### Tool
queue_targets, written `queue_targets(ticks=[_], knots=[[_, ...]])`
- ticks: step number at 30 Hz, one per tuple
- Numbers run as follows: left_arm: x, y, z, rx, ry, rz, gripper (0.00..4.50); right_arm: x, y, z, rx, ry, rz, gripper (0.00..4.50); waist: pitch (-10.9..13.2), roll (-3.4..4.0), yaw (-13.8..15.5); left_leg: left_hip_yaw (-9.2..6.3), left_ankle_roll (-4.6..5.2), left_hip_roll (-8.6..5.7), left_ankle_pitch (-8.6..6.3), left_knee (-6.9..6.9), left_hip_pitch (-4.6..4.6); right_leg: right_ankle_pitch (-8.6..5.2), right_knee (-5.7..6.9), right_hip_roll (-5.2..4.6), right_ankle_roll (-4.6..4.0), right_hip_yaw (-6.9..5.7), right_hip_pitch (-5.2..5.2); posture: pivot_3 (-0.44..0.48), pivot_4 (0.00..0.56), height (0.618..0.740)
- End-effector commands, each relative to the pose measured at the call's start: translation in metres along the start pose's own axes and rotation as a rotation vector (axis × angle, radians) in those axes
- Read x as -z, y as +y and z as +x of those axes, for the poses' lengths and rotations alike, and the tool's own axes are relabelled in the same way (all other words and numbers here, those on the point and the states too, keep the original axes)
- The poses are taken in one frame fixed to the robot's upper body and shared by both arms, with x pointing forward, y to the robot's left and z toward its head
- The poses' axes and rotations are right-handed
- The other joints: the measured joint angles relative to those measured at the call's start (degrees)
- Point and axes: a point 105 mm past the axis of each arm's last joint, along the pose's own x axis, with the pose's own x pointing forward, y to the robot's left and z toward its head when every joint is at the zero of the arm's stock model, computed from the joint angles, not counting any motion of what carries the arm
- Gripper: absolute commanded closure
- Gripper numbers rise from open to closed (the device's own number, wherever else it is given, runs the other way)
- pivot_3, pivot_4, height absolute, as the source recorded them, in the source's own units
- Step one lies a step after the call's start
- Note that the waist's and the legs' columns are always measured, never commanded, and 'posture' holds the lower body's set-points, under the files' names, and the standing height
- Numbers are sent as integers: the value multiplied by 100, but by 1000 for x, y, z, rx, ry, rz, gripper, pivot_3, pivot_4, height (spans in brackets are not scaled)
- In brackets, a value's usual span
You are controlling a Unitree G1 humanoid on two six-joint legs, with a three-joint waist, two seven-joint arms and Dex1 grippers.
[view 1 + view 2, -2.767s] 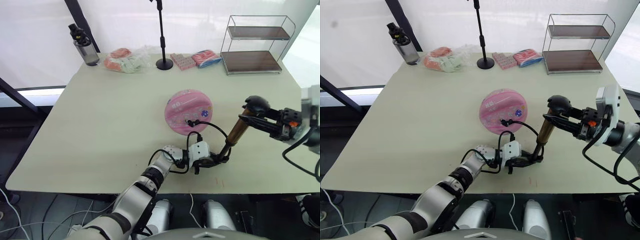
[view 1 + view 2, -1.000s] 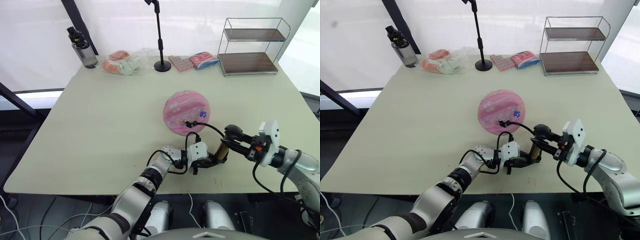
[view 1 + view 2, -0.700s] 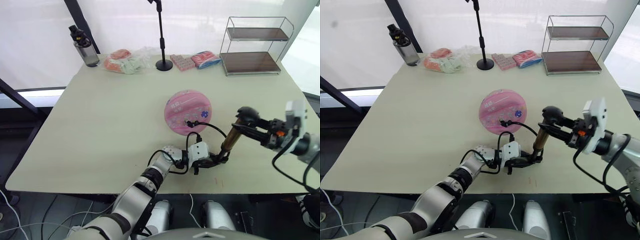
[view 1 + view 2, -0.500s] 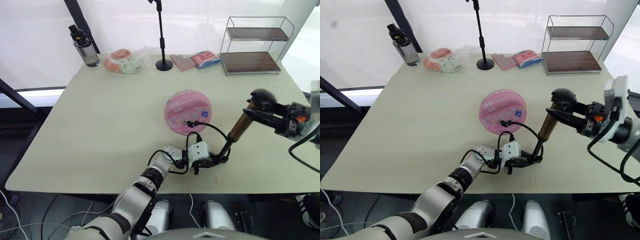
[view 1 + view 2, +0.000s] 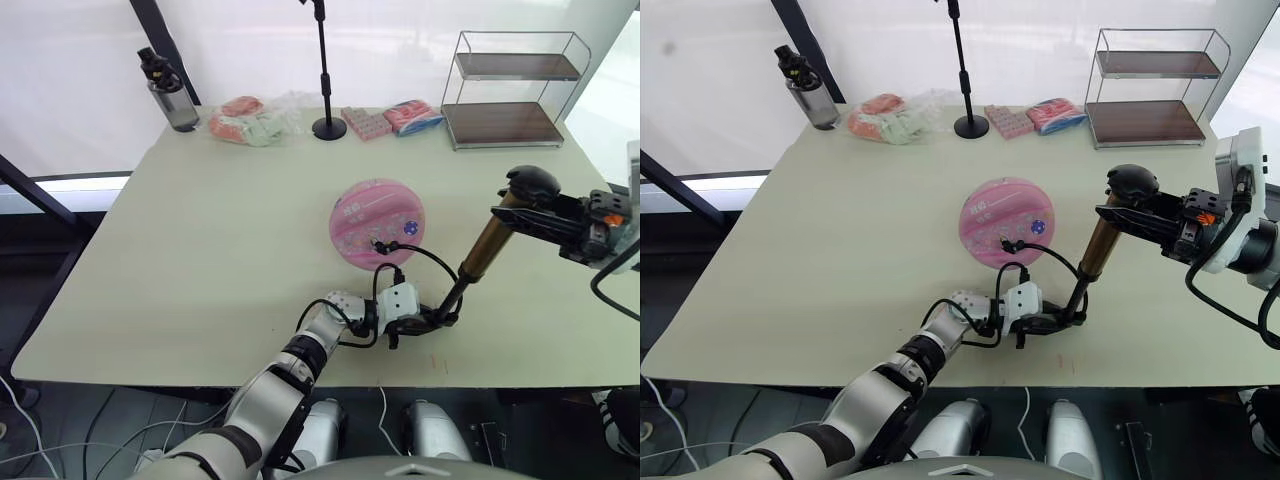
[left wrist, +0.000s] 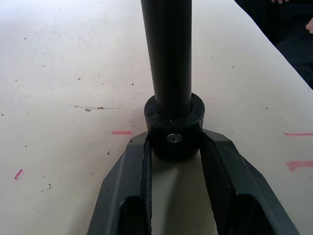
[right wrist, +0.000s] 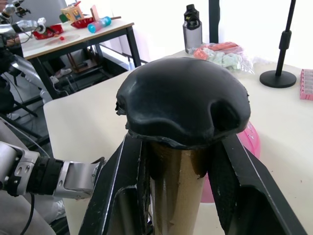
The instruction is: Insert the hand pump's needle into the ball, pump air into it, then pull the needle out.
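The pink ball [image 5: 377,222] lies mid-table. The hand pump [image 5: 487,250] leans up to the right from its black base cap [image 6: 173,131], which rests on the table. My left gripper [image 6: 173,142] is shut on that cap. My right gripper [image 7: 178,161] is shut on the gold cylinder just under the black knob [image 7: 183,100]. A black rod [image 5: 455,298] shows between the cap and the cylinder. The thin black hose [image 5: 425,255] loops from the base to a small fitting [image 5: 378,242] on the ball's near side. The needle is hidden there.
Along the far edge stand a water bottle [image 5: 168,90], plastic-wrapped packets [image 5: 250,120], a black stand [image 5: 328,126], a pink tray [image 5: 365,122], a snack pack [image 5: 412,116] and a wire shelf [image 5: 510,90]. The table's [image 5: 200,260] near edge runs just below my left gripper.
A second ago the pump was pressed short and low. My right gripper has since drawn the knob and cylinder up and to the right, baring the rod. Ball and left gripper stayed put.
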Motion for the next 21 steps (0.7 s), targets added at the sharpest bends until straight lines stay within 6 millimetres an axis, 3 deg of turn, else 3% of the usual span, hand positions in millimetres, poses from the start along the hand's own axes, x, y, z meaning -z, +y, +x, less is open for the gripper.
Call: queue_targets(ticks=[1, 13, 21], knots=[[38, -22, -8, 48, 116, -98, 3405, 5, 1, -2, 28, -3, -71, 3420, -2, 0, -9, 1, 0, 0, 0, 0, 4, 0, 0, 1, 0, 1, 3, 0, 150, 740], [38, -20, -10, 46, 121, -93, 3405, 93, 10, 10, 18, 74, 107, 3420, -19, -17, -25, 6, 0, 7, 0, 2, 19, 0, 7, 10, 1, 5, 10, 0, 150, 740], [37, -20, -10, 41, 118, -93, 3405, 156, 14, 20, 67, 170, 131, 3420, -44, -29, -39, 5, -1, 11, 0, 0, 29, -1, 13, 17, 2, 6, 13, 0, 150, 740]])
